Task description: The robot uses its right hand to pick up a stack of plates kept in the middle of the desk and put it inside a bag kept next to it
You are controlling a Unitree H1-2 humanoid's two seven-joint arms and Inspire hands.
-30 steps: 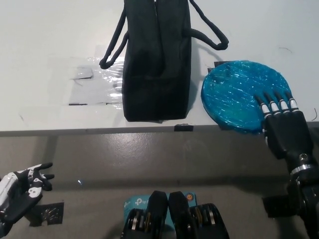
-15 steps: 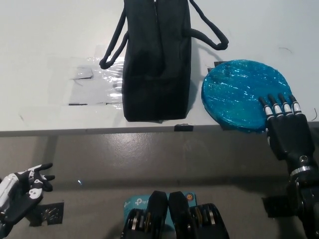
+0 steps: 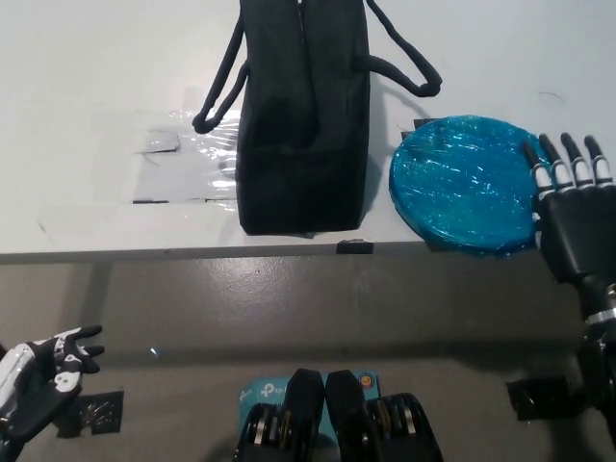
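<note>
Plates [image 3: 462, 183], blue stack, lie flat on desk [image 3: 87, 77], just left of right hand [image 3: 576, 226]. Right hand open, fingers spread, touching stack's right edge. Black bag [image 3: 303, 125] stands left of plates. Left hand [image 3: 38, 371] rests low, holding nothing.

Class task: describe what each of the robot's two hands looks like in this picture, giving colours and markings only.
The right hand is black with slim fingers banded in white, on a black arm with a silver wrist ring. The left hand is black with black fingertips and white patches.
</note>
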